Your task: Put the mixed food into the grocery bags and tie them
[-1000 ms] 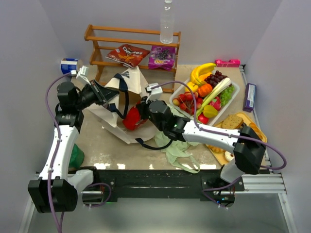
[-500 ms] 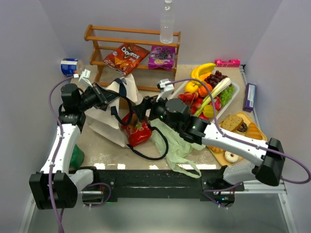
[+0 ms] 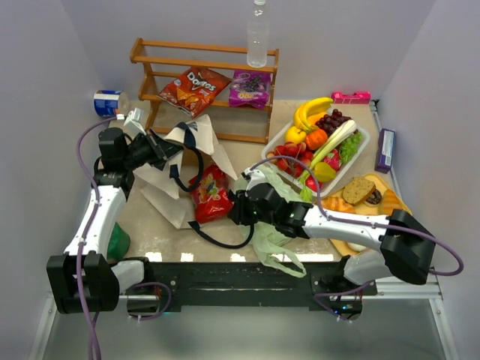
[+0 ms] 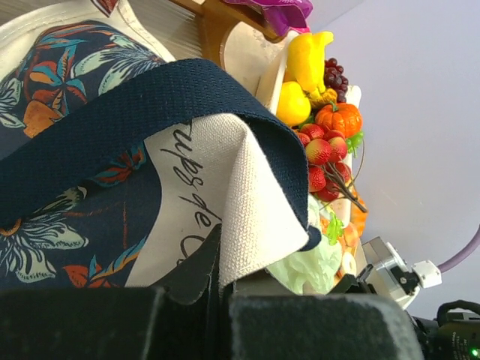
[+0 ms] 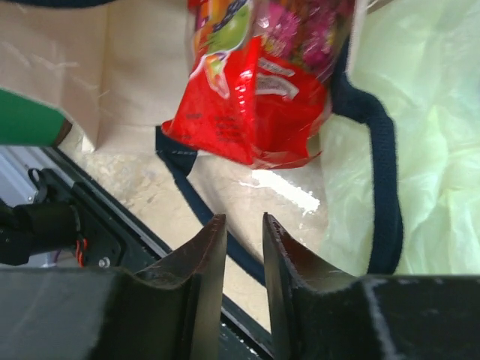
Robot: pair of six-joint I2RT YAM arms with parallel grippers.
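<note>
The left gripper (image 3: 155, 150) was clenched on the tote (image 3: 166, 199), pinching its beige rim and a dark handle together and holding them raised at the table's 9 o'clock side. The left wrist view showed the fabric edge running down between the closed fingers.

The right gripper (image 3: 237, 210) sat low near the table's centre. Its fingers were parted by a narrow gap and grasped nothing, and bare table showed between them in the right wrist view.

A red packet (image 3: 211, 193) lay free at about 10 o'clock from that gripper, resting on the tote's fabric. I could not tell whether it was inside the mouth or only on top. A dark handle loop (image 3: 225, 238) curved on the table beside it.

The green bag (image 3: 271, 241) lay crumpled at 5 o'clock from the right gripper, under that arm.

The fruit tray (image 3: 364, 144) stood at 2 o'clock, full. On the rack (image 3: 206, 46) at 12 o'clock sat an orange-red packet (image 3: 196, 84) and a purple packet (image 3: 250, 88), with the bottle (image 3: 257, 34) upright on top.
</note>
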